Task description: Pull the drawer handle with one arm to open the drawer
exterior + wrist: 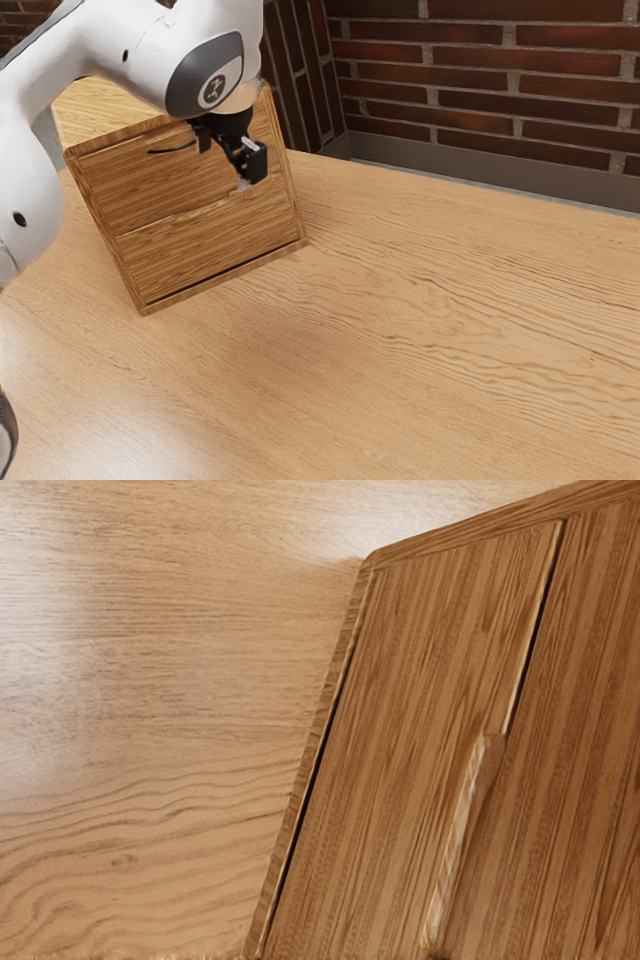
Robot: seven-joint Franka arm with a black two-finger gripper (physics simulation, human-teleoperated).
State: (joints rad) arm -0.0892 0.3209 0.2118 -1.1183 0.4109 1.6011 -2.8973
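We work over a broad wooden table (450,330) that runs to a brick wall (480,70) on its far side. Our white arm (120,50) comes in from the exterior view's left and bends down in front of a wooden cabinet (185,215). The cabinet stands on the far part of the table, toward the exterior view's left and near the wall's corner.

The cabinet has two drawer fronts, an upper one (150,180) and a lower one (210,245). Both look flush with the frame, so we judge that no drawer is open yet.

The black gripper (245,165) hangs right before the cabinet's face, about where the two fronts meet. We cannot tell how far its jaws stand apart, nor whether they hold anything.

In the wrist view the handle (458,845) shows as a pale wooden bar lying along a drawer front, just beside the seam between the fronts and close under our hand. We cannot tell which drawer it belongs to.

By our reading, the approach is nearly done. What remains is the work itself: closing on the handle and drawing it straight out, away from the cabinet.
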